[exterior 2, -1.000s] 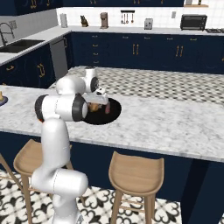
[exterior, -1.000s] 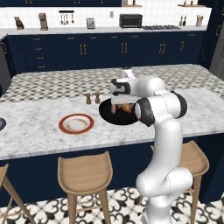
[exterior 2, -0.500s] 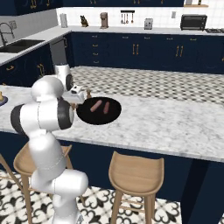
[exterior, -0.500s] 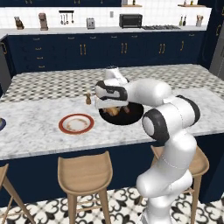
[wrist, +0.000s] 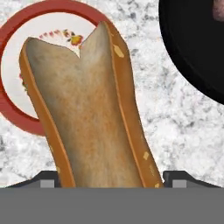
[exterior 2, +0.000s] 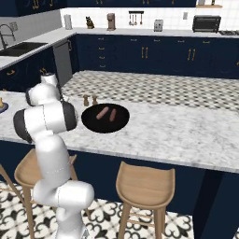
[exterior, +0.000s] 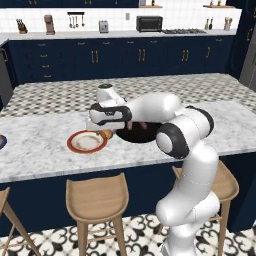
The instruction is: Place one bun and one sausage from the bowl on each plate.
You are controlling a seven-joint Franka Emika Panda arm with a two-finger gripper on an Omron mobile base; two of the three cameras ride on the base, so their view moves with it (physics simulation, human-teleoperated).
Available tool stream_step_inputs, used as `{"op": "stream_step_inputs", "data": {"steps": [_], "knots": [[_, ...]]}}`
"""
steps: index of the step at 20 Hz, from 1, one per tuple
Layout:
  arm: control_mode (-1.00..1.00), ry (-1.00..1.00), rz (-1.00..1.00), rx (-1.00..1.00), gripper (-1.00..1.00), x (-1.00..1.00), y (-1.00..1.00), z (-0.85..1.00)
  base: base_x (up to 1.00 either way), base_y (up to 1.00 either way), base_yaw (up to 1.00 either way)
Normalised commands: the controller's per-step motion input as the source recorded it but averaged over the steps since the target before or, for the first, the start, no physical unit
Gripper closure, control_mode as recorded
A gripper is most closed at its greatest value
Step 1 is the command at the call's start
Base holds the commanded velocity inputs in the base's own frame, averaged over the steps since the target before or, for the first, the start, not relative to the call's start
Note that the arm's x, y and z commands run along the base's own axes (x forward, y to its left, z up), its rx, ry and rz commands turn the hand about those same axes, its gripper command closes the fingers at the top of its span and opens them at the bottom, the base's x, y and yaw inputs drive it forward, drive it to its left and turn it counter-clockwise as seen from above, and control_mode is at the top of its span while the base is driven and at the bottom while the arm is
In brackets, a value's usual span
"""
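Three wooden stools [exterior: 96, 200] stand before the marble counter [exterior: 40, 145]; toaster oven [exterior: 149, 23] behind.

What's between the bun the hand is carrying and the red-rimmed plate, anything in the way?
Nothing visible. The hand holds the bun above the marble counter, beside the red-rimmed plate. In the hand view the bun's far end already overlaps the plate's white centre, and the black bowl lies off to the other side.

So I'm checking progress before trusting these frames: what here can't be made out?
- Second plate: a dark sliver at the left edge of the left base view, cut off by the frame.
- Fingertips: in the hand view the bun covers them.
- Bowl: the arm hides its contents in the left base view; the right base view shows two sausages.
- Red-rimmed plate: pattern too small to read in the left base view.
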Motion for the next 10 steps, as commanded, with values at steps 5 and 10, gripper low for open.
{"op": "stream_step_inputs", "data": {"steps": [5,10], "knots": [[-1.0,0.01,-0.01,0.0,1.0,0.73,0.73,-0.51,0.0,0.0,0.0],[-1.0,0.0,0.0,-0.01,1.0,0.91,0.17,-0.78,0.0,0.0,0.0]]}}
